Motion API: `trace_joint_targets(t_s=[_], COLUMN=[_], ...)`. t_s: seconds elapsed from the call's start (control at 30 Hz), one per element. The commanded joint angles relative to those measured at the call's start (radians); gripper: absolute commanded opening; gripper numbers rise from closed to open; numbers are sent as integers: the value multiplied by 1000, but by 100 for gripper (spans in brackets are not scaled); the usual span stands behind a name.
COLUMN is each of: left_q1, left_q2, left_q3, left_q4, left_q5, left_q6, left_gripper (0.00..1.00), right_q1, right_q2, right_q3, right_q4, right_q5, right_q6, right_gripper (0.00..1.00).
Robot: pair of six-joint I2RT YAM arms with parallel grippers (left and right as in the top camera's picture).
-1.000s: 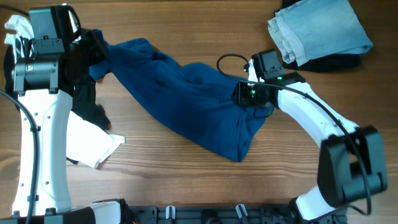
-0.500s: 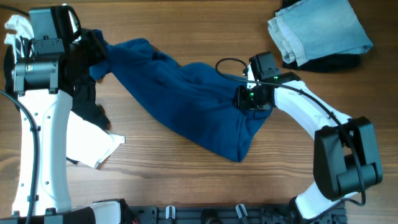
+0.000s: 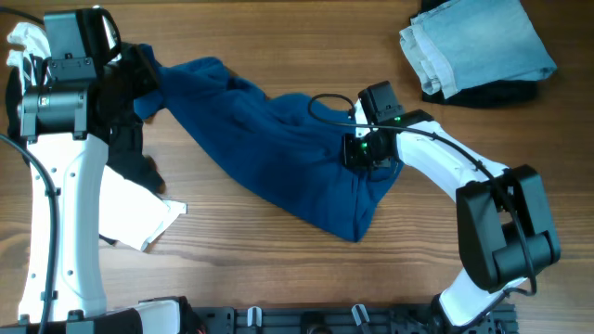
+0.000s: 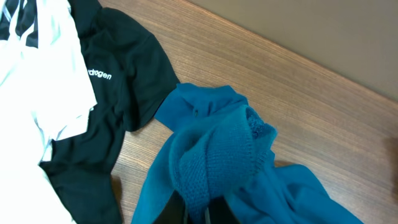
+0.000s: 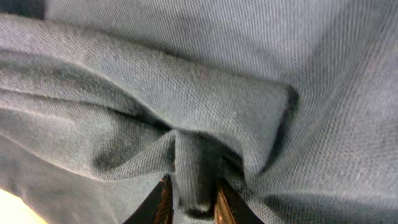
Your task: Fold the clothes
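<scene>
Only the left arm clamped on the blue shirt (image 3: 278,158), which lies slung diagonally across the table (image 3: 278,269); nothing folded yet.

My left gripper (image 4: 199,211) is clenched on a bunched, coarse-knit corner at the shirt's upper-left end. My right gripper (image 5: 191,199) is closing around a raised ridge of fine-weave cloth near the lower-right end. That ridge looks like more than one layer, so I would lift gently and check what comes up before pulling. Then I would draw the two ends apart, low and even, to flatten the crumpled middle. The fabric is soft, limp and heavily creased. The black tee (image 4: 118,81) with white lettering and the white garment (image 4: 50,74) lie heaped just beside the left end and are easy to snag. Folded pale denim (image 3: 473,42) sits well apart.
</scene>
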Motion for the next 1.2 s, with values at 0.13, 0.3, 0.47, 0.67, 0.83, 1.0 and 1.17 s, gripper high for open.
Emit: trace_joint_targets(t_s=[0.13,0.3,0.47,0.67,0.83,1.0,1.17], left_q1=[5,5,5,5,5,5,5], left_q2=[3,3,3,3,3,2,-2], left_q3=[8,8,8,8,8,8,9], left_q4=[3,3,3,3,7,26,118], left_q5=[-10,-10,-10,-10,-10,-26,-52], left_q6=[13,13,13,13,13,14,14], left_gripper=[4,4,4,4,4,4,4], right_q1=[-13,-13,-13,-13,-23,-70,-188], right_q2=[19,20,58,65,43,-49,-210], right_q3=[-11,-11,-11,-11,19,127,319], right_q4=[25,32,32,48,31,-85,-273], right_q5=[129,135,124,95,73,72,73], right_q6=[-6,-8,-7,-4,-3,-62,-145], right_gripper=[32,31,31,4,4,4,4])
